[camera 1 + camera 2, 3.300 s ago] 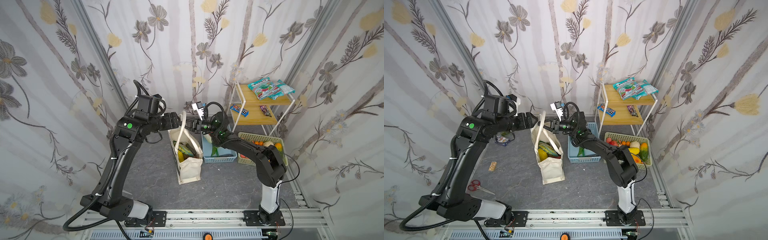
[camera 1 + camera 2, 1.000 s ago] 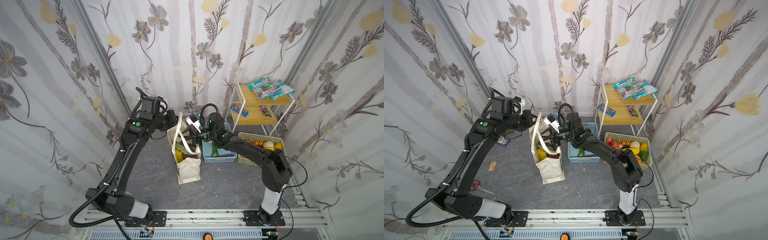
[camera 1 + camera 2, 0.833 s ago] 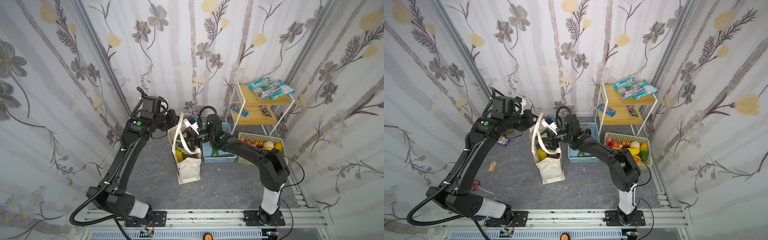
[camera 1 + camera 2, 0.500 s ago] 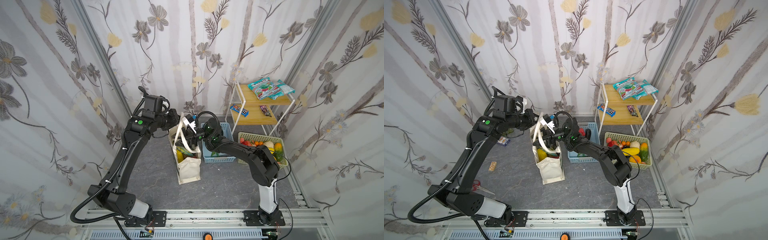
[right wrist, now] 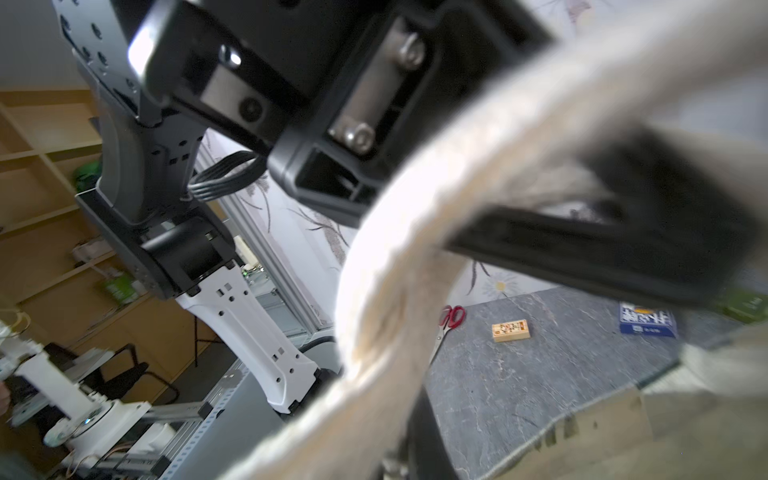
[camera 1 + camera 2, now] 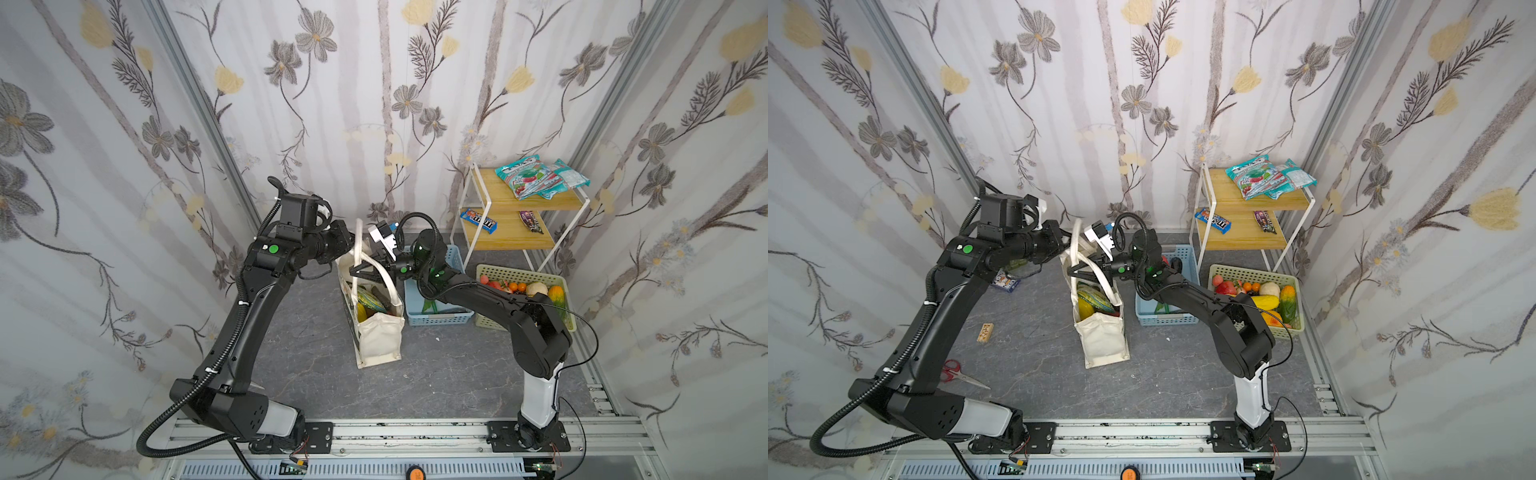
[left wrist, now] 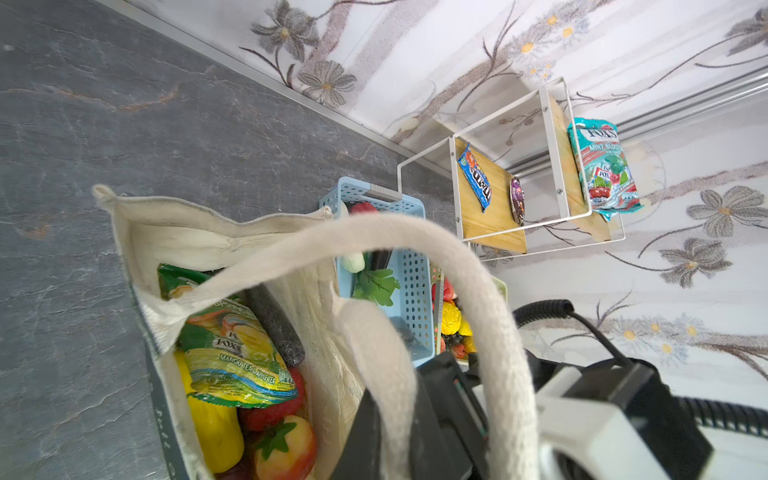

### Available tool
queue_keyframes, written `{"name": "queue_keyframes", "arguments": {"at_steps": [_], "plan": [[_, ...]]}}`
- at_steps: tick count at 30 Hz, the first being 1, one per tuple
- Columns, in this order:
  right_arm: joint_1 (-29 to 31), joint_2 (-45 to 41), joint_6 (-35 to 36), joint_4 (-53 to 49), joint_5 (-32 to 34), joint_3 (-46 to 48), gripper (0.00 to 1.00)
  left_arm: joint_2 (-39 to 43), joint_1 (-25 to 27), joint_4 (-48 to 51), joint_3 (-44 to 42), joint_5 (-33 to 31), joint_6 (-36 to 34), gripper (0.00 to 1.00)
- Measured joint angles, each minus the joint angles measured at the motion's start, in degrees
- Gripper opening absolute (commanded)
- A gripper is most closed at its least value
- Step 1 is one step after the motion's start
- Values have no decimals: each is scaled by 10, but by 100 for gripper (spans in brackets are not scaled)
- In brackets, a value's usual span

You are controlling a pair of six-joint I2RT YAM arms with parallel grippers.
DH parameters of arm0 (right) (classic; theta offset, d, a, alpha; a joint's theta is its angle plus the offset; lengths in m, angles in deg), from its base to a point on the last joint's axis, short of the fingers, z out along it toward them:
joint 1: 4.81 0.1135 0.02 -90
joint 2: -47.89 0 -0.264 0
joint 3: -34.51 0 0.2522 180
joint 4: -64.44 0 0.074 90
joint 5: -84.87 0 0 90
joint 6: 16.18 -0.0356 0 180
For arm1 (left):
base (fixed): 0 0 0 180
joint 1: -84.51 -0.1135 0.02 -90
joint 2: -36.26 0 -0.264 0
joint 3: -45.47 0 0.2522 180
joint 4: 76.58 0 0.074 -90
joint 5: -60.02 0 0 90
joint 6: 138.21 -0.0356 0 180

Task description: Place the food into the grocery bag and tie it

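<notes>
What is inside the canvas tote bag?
Inside the tote bag: a green snack packet over a yellow fruit and a red fruit, a dark long vegetable beside it. Deeper things are covered.

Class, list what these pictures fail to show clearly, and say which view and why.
- the grocery bag's bottom layer: left wrist view, covered by the snack packet.
- the blue basket's contents: both top views, partly behind the right arm.
- the handle: right wrist view, blurred, too close to the lens.

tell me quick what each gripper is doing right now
left gripper: closed, holding the upright handle of the grocery bag
right gripper: closed, fingers pinching the bag's looped handle
</notes>
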Motion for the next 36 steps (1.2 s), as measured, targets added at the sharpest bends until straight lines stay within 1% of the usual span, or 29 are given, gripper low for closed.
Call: {"name": "queue_keyframes", "arguments": {"at_steps": [4,7,9,13,15,18,22,25,29,33,36], "plan": [[-19,-42,28,-117,80,16,0,30,-33,-12,-34,20,-5,0],[-31,-77,33,-205,156,28,0,46,-55,-16,-62,40,-22,0],[-43,-101,22,-252,208,45,0,58,-71,-15,-91,49,-36,0],[-64,-140,-26,-299,304,90,0,74,-98,-9,-152,65,-63,0],[-71,-154,-54,-306,339,110,0,76,-112,-7,-188,65,-75,0],[-75,-174,-82,-309,375,139,0,72,-136,-10,-239,64,-85,0],[-95,-215,-112,-301,401,187,0,60,-156,-16,-285,66,-97,0],[-122,-236,-134,-294,402,218,0,59,-176,-28,-307,83,-102,0],[-150,-236,-147,-293,377,235,0,57,-191,-37,-321,105,-108,0],[-158,-230,-150,-290,343,246,0,58,-213,-43,-336,111,-115,0],[-158,-210,-161,-286,322,254,0,55,-228,-43,-355,106,-120,0]]}}
